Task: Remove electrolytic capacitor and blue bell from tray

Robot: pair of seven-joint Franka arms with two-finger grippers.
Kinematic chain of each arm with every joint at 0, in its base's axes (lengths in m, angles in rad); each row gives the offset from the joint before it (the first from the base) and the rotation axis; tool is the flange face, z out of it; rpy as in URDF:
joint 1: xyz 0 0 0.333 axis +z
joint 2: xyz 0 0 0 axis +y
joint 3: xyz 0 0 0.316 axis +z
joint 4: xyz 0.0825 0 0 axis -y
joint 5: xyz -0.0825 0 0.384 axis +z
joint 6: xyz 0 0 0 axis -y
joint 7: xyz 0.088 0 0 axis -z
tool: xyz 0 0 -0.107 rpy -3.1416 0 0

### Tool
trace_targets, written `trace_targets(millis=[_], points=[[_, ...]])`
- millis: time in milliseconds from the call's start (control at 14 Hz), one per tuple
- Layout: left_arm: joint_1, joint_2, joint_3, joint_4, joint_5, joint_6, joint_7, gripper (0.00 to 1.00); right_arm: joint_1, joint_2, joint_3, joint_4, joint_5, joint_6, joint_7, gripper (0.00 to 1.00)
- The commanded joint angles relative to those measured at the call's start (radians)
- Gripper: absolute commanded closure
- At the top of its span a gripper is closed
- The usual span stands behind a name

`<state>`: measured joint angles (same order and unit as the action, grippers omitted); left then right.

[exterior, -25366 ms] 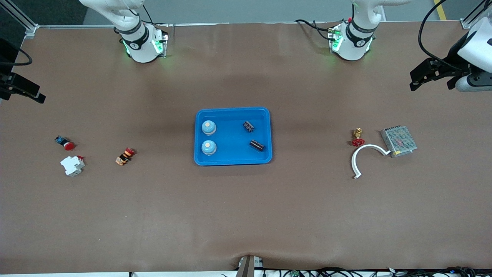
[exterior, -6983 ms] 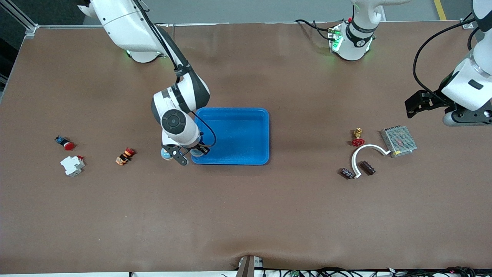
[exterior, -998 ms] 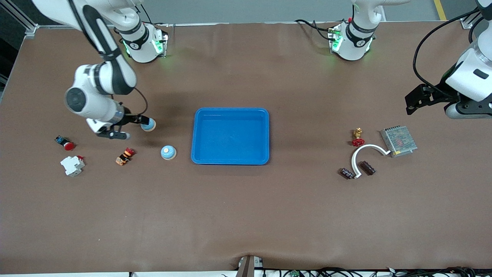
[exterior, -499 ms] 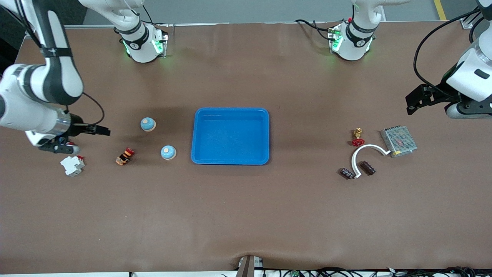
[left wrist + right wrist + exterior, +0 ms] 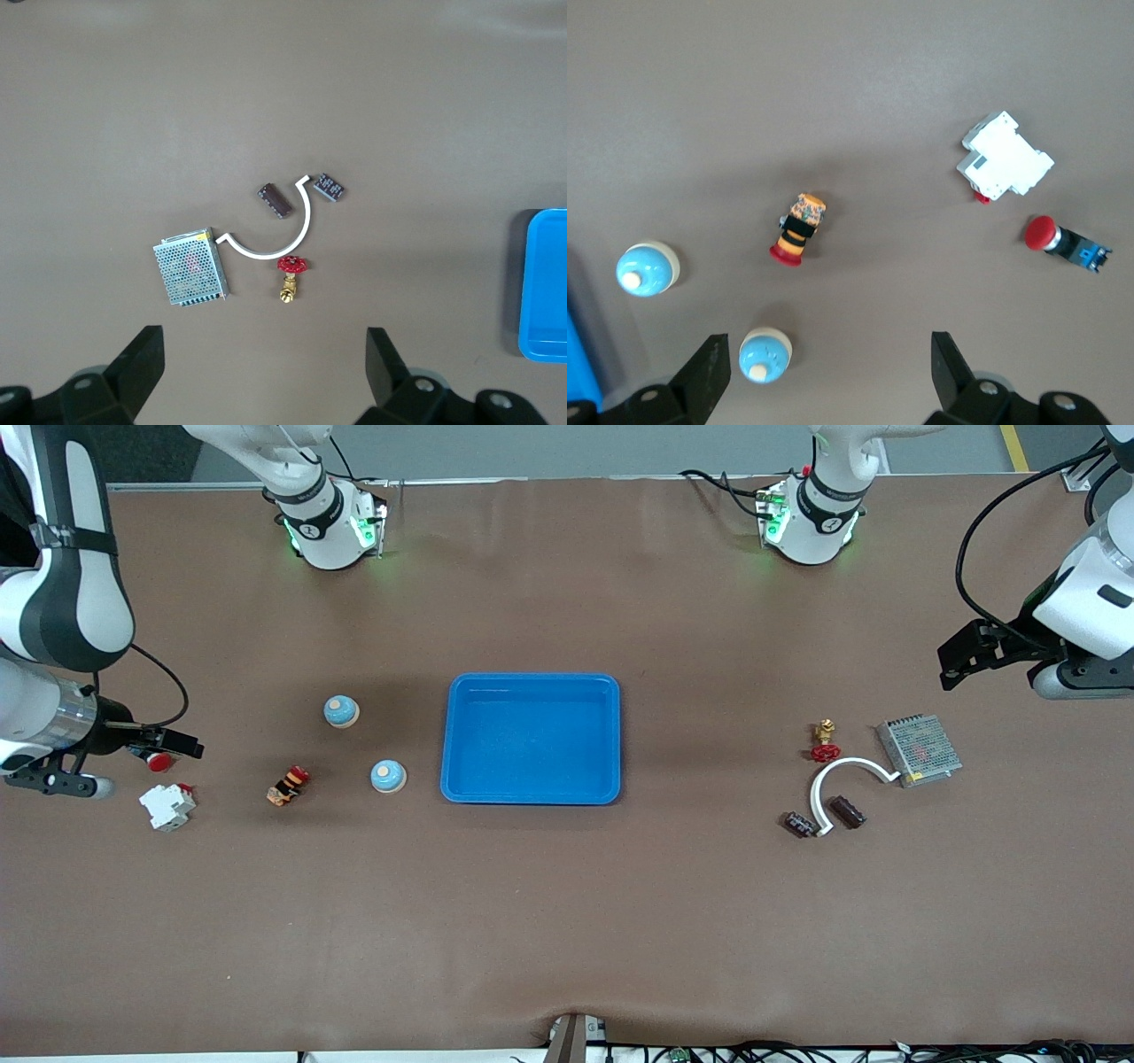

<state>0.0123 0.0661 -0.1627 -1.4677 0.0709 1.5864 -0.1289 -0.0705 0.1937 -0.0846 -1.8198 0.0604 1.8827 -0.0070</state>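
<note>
Front view, near to far: two capacitors [image 5: 800,824] [image 5: 847,811] lie on the table [image 5: 567,921] toward the left arm's end, either side of the near tip of a white curved strip [image 5: 840,778], at 4 o'clock from the empty blue tray [image 5: 530,797]. One bell [image 5: 388,776] stands just beside the tray at its 8 o'clock, and a second bell [image 5: 341,711] stands at 10 o'clock. Right pincer [image 5: 828,343] hangs over the red button [image 5: 158,761], jaws spread wide, holding nothing; left pincer [image 5: 263,345] waits wide open and empty at 1 o'clock from the metal box [image 5: 919,750].
</note>
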Motion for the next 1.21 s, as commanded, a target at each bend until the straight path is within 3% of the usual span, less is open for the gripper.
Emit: trace_targets(millis=[0, 214, 1140], points=[[-0.002, 0.006, 0.002, 0.010, -0.006, 0.003, 0.008, 0.00, -0.012, -0.002, 0.009, 0.068, -0.019, -0.072, 0.004, 0.00], [-0.003, 0.006, 0.002, 0.010, -0.005, 0.001, 0.008, 0.00, 0.032, -0.003, -0.050, 0.123, -0.019, -0.128, -0.002, 0.00], [0.005, -0.006, 0.002, 0.007, -0.008, -0.078, 0.025, 0.00, 0.043, -0.089, -0.035, 0.307, -0.011, -0.356, -0.004, 0.00]])
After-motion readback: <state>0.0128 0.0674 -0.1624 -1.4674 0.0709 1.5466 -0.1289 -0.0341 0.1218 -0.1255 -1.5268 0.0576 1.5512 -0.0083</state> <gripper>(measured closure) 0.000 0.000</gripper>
